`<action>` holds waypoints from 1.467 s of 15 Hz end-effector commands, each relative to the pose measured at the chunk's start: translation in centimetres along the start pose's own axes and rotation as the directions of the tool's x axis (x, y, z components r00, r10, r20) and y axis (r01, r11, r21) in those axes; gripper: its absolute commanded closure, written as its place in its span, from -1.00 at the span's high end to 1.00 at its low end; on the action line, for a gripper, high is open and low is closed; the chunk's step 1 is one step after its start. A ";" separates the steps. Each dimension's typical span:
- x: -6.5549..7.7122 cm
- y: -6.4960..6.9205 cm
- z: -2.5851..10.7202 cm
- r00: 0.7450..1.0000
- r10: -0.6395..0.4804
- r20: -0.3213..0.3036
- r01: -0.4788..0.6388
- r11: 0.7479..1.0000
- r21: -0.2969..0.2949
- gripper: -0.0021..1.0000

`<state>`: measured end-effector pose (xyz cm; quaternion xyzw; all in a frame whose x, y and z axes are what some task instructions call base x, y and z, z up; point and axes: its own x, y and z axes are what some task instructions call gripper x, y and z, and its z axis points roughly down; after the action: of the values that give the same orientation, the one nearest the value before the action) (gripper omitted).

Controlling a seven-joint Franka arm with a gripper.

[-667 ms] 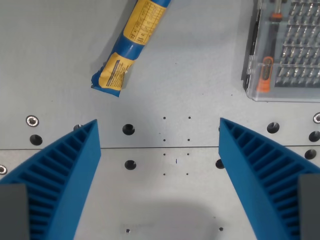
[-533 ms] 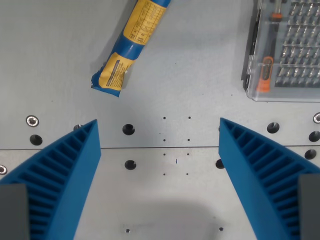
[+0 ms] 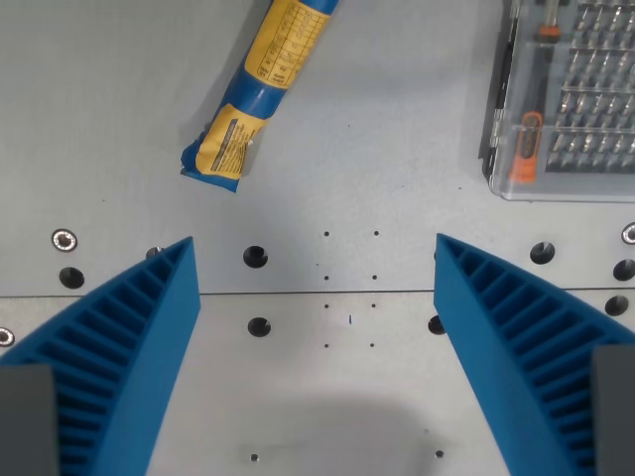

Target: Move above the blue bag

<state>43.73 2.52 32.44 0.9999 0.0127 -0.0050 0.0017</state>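
Observation:
A rolled blue and yellow bag (image 3: 260, 87) lies slanted on the grey table, running from the top edge down toward the wrist view's left. My gripper (image 3: 316, 260) stands open below it, with one blue ribbed finger (image 3: 119, 347) at the lower left and the other fingertip at the lower right. Nothing is between them. The bag's lower end sits just above and slightly right of the left fingertip, apart from it.
A clear plastic case (image 3: 566, 99) of screwdriver bits with an orange-handled driver sits at the top right. The grey metal table (image 3: 397, 159) has bolt holes and a seam running across at mid-height.

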 end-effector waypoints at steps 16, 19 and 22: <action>1.1 -1.0 5.2 0.952 0.297 -0.077 -0.296 0.955 0.016 1.00; 1.3 -1.2 6.7 0.933 0.352 -0.080 -0.351 0.936 0.023 1.00; 1.7 -1.5 8.2 0.911 0.405 -0.076 -0.404 0.914 0.024 1.00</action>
<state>45.56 3.57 24.57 0.9943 -0.1059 -0.0100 -0.0010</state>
